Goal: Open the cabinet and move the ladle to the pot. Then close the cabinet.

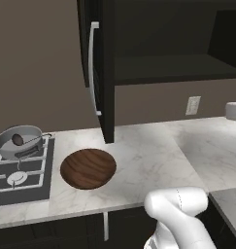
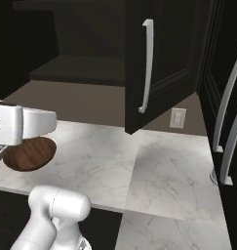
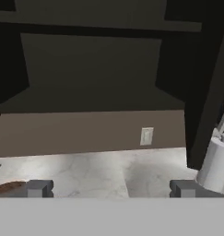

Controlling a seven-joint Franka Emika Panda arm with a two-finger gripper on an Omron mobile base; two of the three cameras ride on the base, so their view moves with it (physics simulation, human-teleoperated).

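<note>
Left base view alone shows ladle [image 1: 17, 140] inside pot [image 1: 20, 142].

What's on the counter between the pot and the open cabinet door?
In the left base view, the wooden dish sits on the marble counter between the pot on the stove and the cabinet door.

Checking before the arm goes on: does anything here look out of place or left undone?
Both doors of the cabinet stand wide open over the counter. The ladle already lies in the pot. Nothing is spilled or damaged.
</note>
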